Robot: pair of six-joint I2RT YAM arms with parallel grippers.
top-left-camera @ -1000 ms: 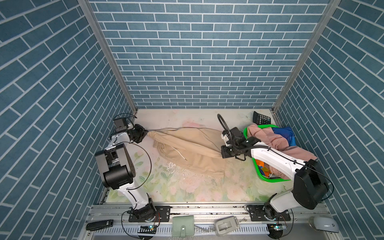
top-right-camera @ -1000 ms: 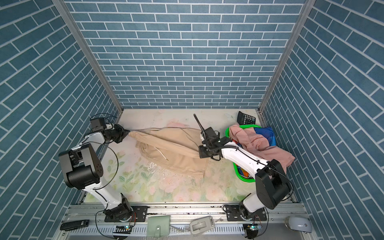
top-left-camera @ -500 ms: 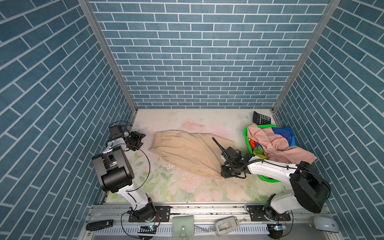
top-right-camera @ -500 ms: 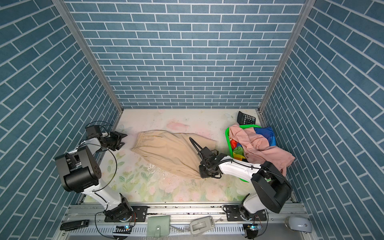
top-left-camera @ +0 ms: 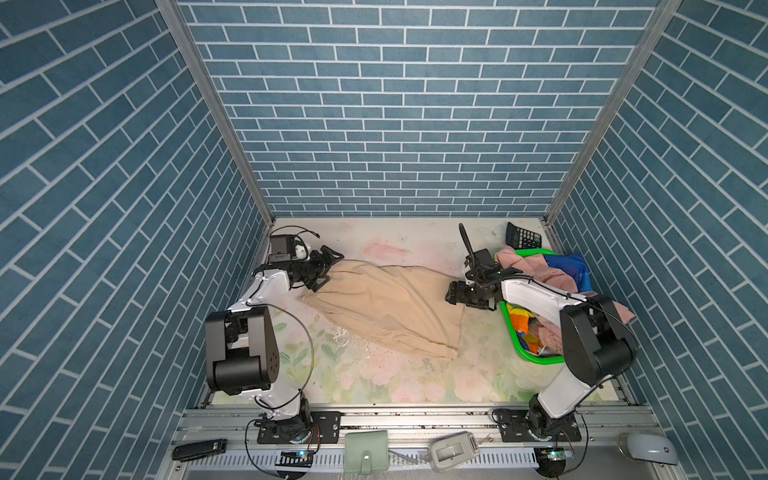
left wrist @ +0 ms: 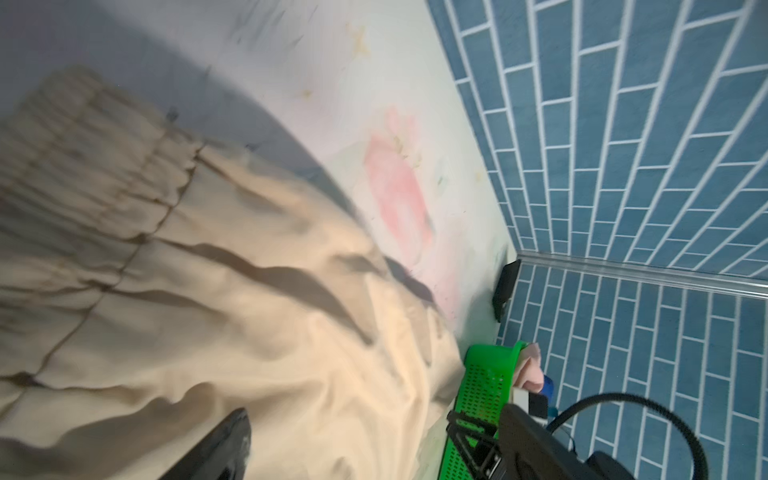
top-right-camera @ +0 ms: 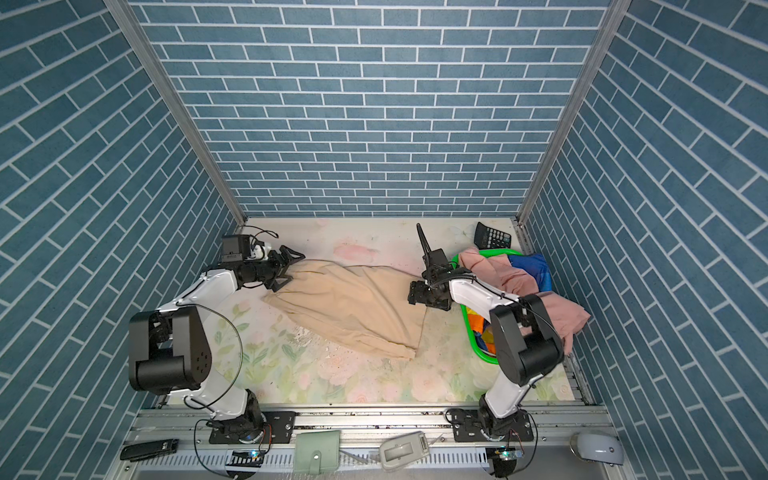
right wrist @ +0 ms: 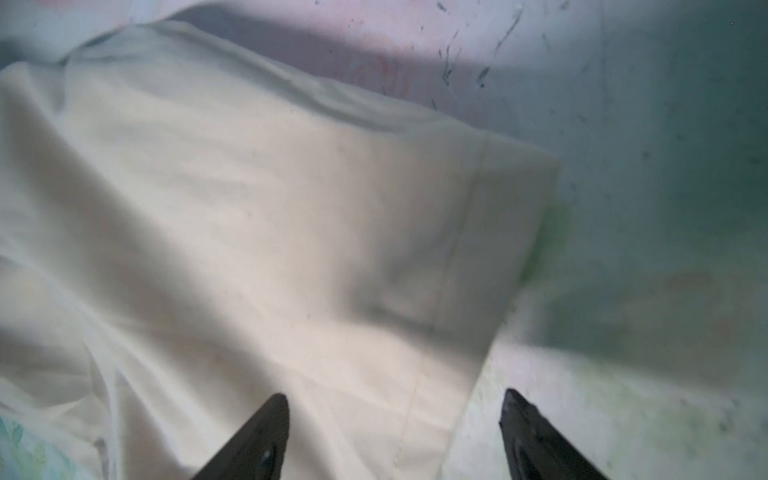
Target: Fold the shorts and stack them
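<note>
Top views: pink shorts [top-left-camera: 532, 270] in basket [top-left-camera: 536, 358]

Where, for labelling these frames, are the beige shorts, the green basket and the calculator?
beige shorts [top-left-camera: 386, 307], in a top view, middle of the cloth.
green basket [top-left-camera: 536, 359], in a top view, near rim.
calculator [top-left-camera: 524, 240], in a top view, keypad.

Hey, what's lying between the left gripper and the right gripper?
The beige shorts, spread on the table, fill the stretch between left gripper and right gripper; both top views show it.
</note>
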